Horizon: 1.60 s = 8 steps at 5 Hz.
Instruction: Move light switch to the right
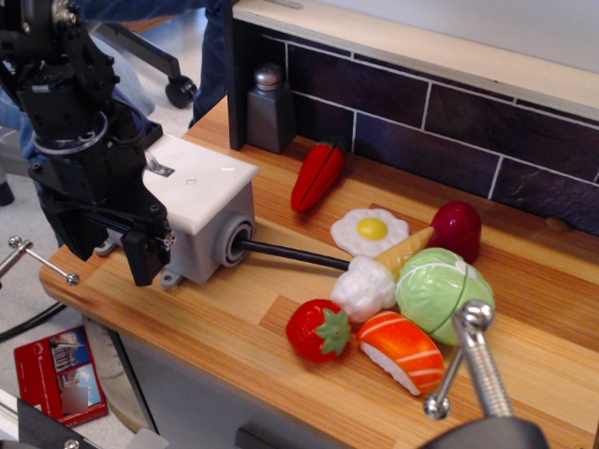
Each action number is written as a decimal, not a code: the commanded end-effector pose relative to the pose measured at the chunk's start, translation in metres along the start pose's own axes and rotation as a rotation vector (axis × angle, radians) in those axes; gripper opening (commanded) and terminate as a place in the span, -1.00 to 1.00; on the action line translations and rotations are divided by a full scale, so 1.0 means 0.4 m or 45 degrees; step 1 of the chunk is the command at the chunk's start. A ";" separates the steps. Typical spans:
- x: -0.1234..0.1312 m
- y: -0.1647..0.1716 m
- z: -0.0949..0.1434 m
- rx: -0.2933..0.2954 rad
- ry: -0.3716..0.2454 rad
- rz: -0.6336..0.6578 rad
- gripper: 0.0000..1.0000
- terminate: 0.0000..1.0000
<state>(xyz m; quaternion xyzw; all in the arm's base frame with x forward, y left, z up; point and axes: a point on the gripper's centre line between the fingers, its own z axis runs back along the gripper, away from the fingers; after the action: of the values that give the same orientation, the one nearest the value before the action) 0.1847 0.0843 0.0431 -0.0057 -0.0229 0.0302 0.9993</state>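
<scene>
The light switch is a small silvery-dark toggle lever at the left end of the white top plate of a grey box. The box stands at the left end of the wooden counter. A black cable leaves the box's right face. My black gripper hangs at the box's left side, close to the lever, fingers pointing down over the counter top. One finger sits against the box's lower left corner. A gap shows between the two fingers and nothing is in them. The arm hides part of the plate's left edge.
A grey salt shaker stands at the back by the tiled wall. Toy food lies to the right: red pepper, fried egg, cabbage, strawberry, salmon sushi. A metal clamp rises at the front right.
</scene>
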 end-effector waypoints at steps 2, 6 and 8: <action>0.010 0.009 0.056 -0.057 0.018 -0.017 1.00 -1.00; 0.171 0.048 0.129 -0.096 -0.060 0.163 1.00 -1.00; 0.211 0.040 0.096 -0.085 -0.054 0.229 1.00 -1.00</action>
<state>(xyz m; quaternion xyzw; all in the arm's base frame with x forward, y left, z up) 0.2608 0.1002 0.0741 -0.0460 -0.0205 0.1251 0.9909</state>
